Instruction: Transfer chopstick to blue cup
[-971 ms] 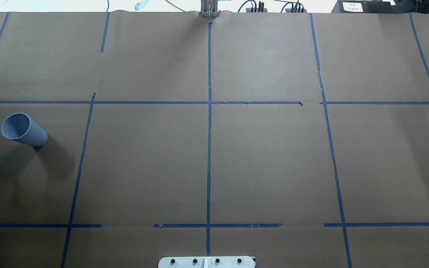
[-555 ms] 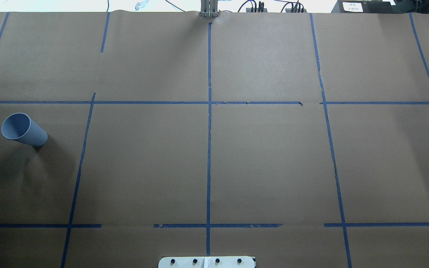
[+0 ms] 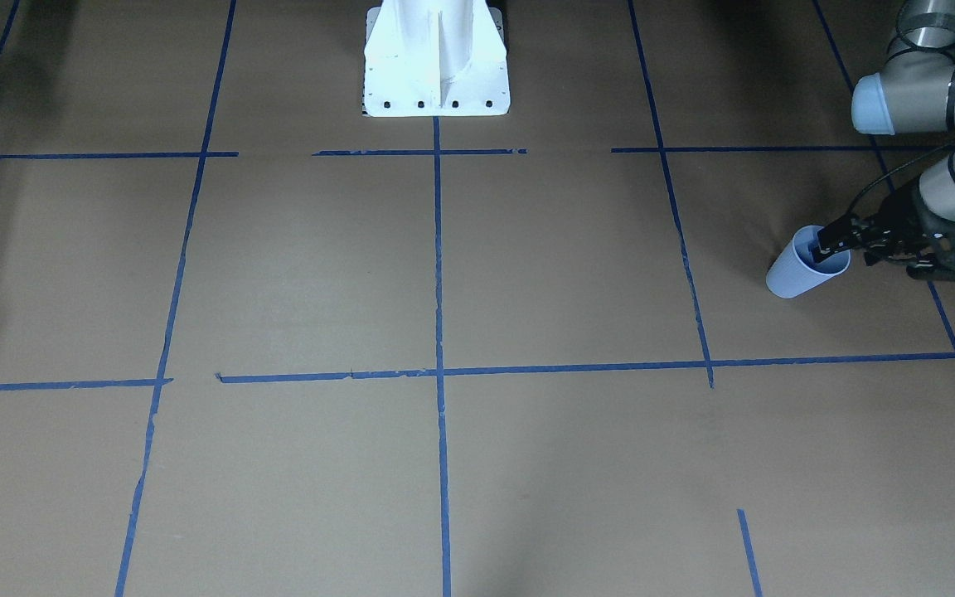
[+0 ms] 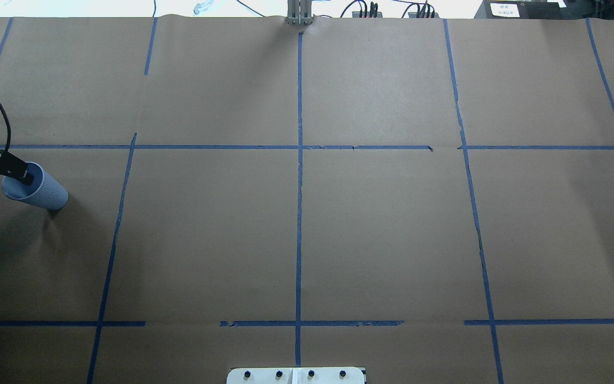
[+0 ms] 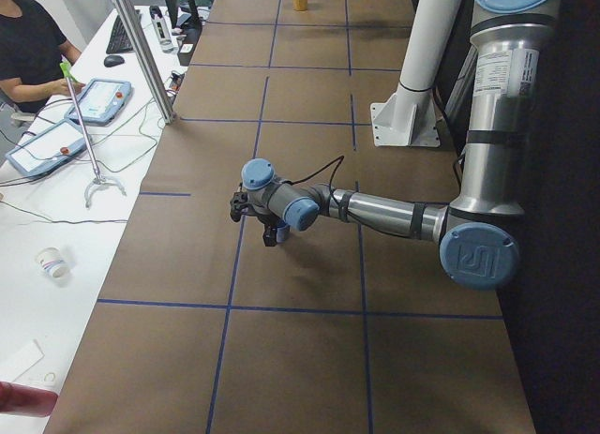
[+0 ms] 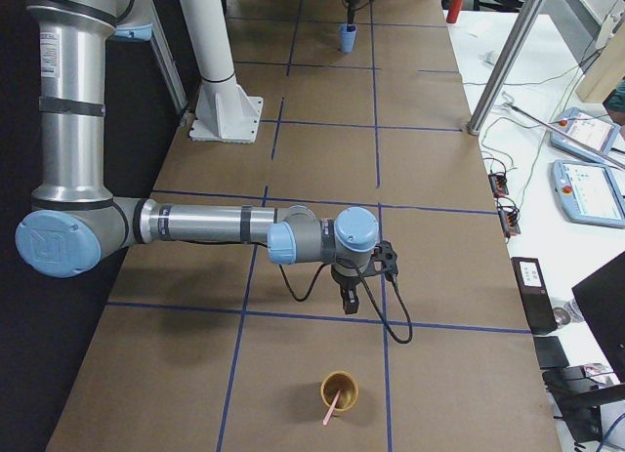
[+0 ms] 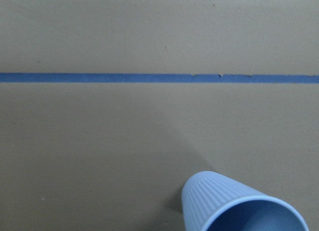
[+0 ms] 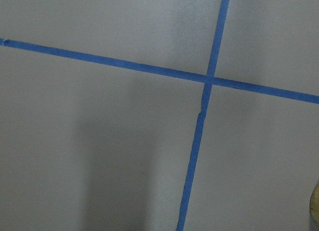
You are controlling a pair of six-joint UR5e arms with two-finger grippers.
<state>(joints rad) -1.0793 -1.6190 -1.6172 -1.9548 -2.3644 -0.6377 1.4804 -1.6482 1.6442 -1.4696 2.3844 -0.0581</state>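
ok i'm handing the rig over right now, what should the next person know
Left gripper: tips at the mouth of the blue cup; open or shut unclear, no chopstick seen in it.
Right gripper: hangs near the yellow cup, apart from it; state unclear.
Pink chopstick leans in the yellow cup at the robot's right end; blue cup stands at its left end.
Done: nothing visible.
Left: grasp the chopstick, carry it across, drop it in the blue cup.

text: UR logo | on: left arm's joint cap (image 5: 478,256); arm label (image 5: 497,70) illegible
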